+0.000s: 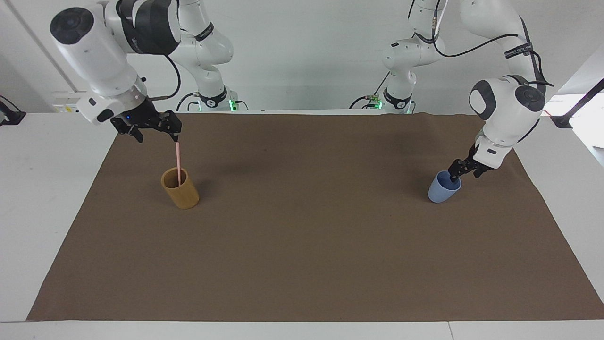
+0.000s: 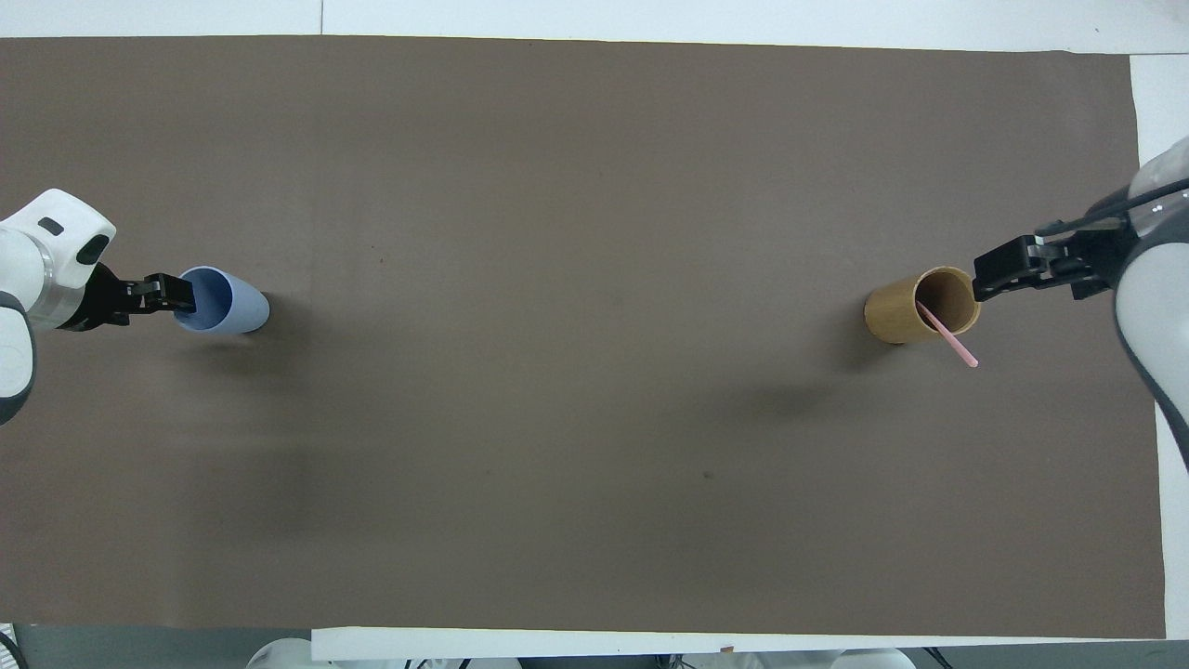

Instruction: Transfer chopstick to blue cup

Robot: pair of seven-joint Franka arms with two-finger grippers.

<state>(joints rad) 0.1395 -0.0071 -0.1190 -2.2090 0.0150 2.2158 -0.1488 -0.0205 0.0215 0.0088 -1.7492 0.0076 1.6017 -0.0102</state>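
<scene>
In the facing view the thin pale-pink chopstick [image 1: 178, 160] stands in the tan cylindrical cup [image 1: 180, 189], the right gripper [image 1: 155, 131] open just above its tip. The left gripper [image 1: 460, 171] is at the small light-blue tumbler's [image 1: 442, 190] rim, its grip unclear. From overhead, the chopstick [image 2: 947, 335] leans out of the tan cup [image 2: 906, 309] and the left gripper [image 2: 176, 295] overlaps the blue tumbler's [image 2: 232, 302] rim.

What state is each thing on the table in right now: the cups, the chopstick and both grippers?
chopstick: standing in the tan cup, top sticking out, not gripped.
tan cup: upright on the brown cloth, toward the right arm's end.
blue cup: upright, no chopstick in it, toward the left arm's end.
right gripper: open, at the chopstick's top.
left gripper: low at the blue cup's rim; grip unclear.
</scene>
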